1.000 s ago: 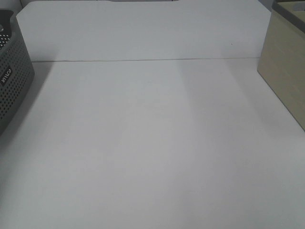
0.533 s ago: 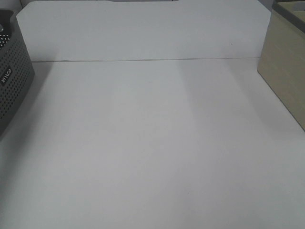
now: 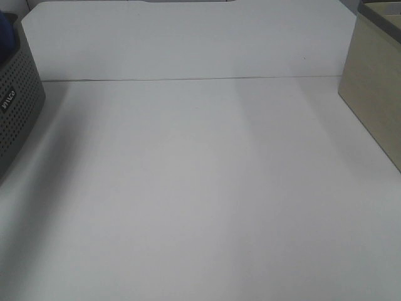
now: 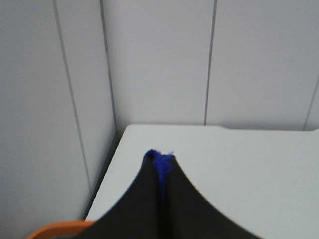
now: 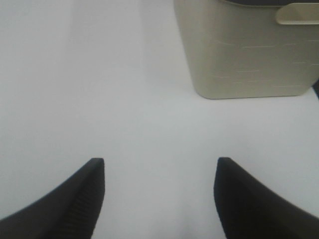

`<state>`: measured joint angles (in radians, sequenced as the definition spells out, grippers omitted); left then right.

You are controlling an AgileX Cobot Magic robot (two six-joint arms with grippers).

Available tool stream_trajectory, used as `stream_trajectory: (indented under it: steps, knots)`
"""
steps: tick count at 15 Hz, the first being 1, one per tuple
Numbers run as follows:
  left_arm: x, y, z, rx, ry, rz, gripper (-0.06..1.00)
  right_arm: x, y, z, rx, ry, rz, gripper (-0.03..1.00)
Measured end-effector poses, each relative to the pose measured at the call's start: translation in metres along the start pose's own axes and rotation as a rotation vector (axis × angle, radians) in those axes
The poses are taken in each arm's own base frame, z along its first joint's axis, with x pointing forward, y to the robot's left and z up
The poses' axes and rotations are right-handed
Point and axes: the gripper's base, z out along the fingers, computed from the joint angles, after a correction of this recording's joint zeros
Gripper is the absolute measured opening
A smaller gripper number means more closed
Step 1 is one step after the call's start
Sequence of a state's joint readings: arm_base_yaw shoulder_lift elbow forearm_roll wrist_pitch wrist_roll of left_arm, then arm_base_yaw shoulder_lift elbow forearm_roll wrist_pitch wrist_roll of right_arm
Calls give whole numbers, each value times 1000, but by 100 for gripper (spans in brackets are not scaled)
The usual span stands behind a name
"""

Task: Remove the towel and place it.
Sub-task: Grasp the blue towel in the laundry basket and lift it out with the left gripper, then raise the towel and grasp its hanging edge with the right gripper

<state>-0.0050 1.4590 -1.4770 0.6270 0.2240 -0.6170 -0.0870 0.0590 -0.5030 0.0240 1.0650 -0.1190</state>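
Observation:
In the exterior view a bit of the royal-blue towel [image 3: 5, 28] shows at the far left edge, above the grey perforated basket [image 3: 15, 106]. In the left wrist view my left gripper [image 4: 160, 162] is shut, with a tuft of the blue towel [image 4: 160, 164] pinched between its black fingertips; the rest of the towel is hidden. In the right wrist view my right gripper [image 5: 159, 174] is open and empty above the white table, its dark fingers [image 5: 84, 194] wide apart. Neither gripper shows in the exterior view.
A beige bin [image 3: 374, 94] stands at the right edge of the table and also shows in the right wrist view [image 5: 249, 50]. A white back panel [image 3: 188, 41] runs behind the white table [image 3: 200, 188]. An orange edge [image 4: 55, 230] shows by the left gripper.
A patch of blue towel has come into sight above the grey basket at the far left. The basket has not moved.

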Motion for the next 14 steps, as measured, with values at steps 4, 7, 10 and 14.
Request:
stream_trajectory:
  steps: [4, 7, 10, 14]
  knots:
    - [-39, -37, -25, 169, -189, 3, 0, -26, 18, 18, -255, 86, -54, 63]
    - [-50, -59, -29, 252, -252, -4, 0, -43, 33, 31, -462, 86, -108, 63]
    - [-47, -86, -30, 347, -262, -6, 0, -63, 44, 44, -619, -10, -195, 63]
    - [-24, -143, -29, 481, -190, 39, 0, -89, 47, 65, -676, -178, -204, 63]
